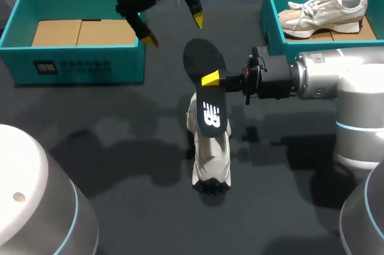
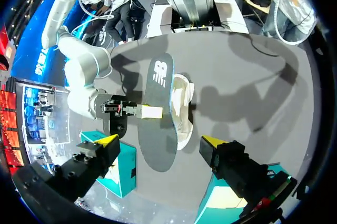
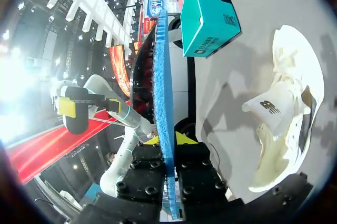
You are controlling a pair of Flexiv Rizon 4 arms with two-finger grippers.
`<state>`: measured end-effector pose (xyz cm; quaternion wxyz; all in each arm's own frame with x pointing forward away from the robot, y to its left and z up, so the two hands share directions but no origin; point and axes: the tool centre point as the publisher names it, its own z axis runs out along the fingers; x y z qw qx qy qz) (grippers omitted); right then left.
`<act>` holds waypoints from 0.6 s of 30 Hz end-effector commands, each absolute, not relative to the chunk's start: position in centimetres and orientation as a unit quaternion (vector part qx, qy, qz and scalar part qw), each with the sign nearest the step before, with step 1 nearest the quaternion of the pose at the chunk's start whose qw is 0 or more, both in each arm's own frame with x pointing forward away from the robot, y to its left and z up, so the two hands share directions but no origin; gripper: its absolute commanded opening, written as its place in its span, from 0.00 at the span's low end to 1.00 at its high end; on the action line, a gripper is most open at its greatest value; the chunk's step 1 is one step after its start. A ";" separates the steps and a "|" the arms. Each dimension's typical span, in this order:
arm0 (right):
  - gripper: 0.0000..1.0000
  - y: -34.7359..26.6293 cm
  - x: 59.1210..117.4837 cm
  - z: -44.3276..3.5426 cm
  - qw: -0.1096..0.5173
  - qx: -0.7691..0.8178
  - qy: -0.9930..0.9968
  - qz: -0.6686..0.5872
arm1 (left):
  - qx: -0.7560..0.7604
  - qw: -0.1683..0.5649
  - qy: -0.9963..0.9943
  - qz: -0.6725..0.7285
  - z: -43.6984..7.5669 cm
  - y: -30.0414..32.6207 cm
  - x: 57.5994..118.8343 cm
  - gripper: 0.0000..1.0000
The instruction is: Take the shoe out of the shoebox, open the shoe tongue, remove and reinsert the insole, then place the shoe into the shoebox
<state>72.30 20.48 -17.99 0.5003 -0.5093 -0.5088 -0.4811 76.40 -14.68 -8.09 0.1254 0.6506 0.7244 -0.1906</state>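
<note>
A dark insole [image 1: 203, 66] with a white logo is held above the table, and my right gripper [image 1: 211, 79] is shut on its edge from the right. Under it a white shoe [image 1: 210, 150] stands on the dark table with its tongue pulled open. In the right wrist view the insole [image 3: 162, 92] shows its blue underside edge-on between the fingers, with the shoe [image 3: 284, 113] beside it. My left gripper [image 1: 173, 30] hangs open above the insole's far end, touching nothing. The left wrist view looks down past its own tips [image 2: 159, 142] at the insole [image 2: 158, 129] and shoe [image 2: 183, 95].
A teal shoebox [image 1: 24, 57] with cardboard inside stands at the back left. A second teal shoebox [image 1: 269, 12] at the back right holds another pale shoe [image 1: 324, 12]. Bare dark table lies in front of the shoe.
</note>
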 end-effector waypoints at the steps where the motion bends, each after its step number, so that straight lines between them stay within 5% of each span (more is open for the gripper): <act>1: 0.00 20.5 72.2 -18.0 0.499 -0.510 -0.509 -0.481 | 0.607 0.252 0.694 -0.293 -9.1 -13.7 75.8 1.00; 18: 0.00 20.5 72.2 -18.0 0.499 -0.510 -0.509 -0.481 | 0.618 0.252 0.682 -0.299 -10.0 -13.0 75.6 1.00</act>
